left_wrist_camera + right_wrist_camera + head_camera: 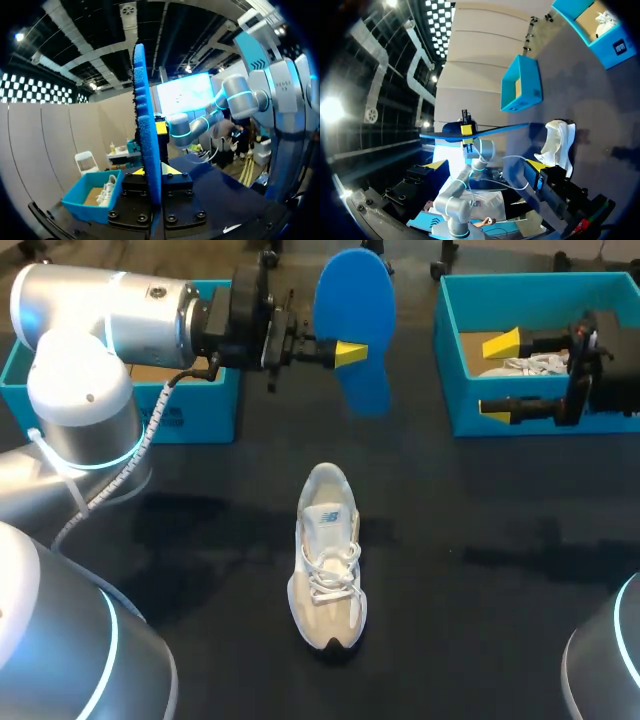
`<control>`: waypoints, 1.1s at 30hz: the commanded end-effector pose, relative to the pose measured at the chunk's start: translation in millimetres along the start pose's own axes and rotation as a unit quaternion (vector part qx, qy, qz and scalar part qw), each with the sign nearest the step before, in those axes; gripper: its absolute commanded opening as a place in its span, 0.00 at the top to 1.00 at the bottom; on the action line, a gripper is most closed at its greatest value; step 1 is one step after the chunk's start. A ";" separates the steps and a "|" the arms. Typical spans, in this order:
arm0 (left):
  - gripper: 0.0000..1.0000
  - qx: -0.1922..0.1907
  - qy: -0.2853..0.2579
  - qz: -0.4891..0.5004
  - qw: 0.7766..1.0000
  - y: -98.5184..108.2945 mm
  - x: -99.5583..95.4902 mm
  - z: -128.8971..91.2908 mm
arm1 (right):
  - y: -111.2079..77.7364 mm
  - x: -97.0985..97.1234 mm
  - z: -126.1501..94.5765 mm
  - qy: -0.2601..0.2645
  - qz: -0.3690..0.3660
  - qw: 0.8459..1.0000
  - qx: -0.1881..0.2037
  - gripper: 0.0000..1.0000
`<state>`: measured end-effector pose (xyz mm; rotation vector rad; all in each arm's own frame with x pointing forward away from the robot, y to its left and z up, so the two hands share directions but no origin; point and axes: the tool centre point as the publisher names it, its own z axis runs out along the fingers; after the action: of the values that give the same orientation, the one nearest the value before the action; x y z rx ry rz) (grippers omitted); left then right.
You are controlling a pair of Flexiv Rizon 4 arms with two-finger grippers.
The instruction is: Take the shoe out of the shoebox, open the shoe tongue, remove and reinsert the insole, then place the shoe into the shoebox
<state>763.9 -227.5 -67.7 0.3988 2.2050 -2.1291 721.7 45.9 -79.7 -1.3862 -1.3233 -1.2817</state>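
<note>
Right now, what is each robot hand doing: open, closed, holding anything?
Left hand: closed on the blue insole.
Right hand: open, holding nothing.

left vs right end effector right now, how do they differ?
The left end effector is shut on the blue insole, raised off the table; the right end effector is open and empty. The left one sits near the table's middle, beyond the shoe; the right one is at the right shoebox. Both point sideways, toward each other, with the same yellow tips.
</note>
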 end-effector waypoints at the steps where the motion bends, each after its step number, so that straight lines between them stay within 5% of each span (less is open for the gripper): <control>1: 1.00 0.004 -0.045 0.324 0.945 1.4 3.1 0.4 | 0.6 -0.2 1.5 0.000 0.000 1.000 0.000 0.00; 25: 1.00 0.004 -0.045 0.324 0.945 1.4 3.1 0.4 | 0.6 -0.2 1.5 0.000 0.000 1.000 0.000 0.00; 33: 1.00 -0.033 -0.063 0.511 0.857 25.8 6.6 3.8 | 0.6 -0.2 1.5 0.000 0.000 1.000 0.000 0.00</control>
<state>765.9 -228.3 -86.6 1.0078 1.5793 -1.5572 722.0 46.1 -79.3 -1.3866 -1.3235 -1.2805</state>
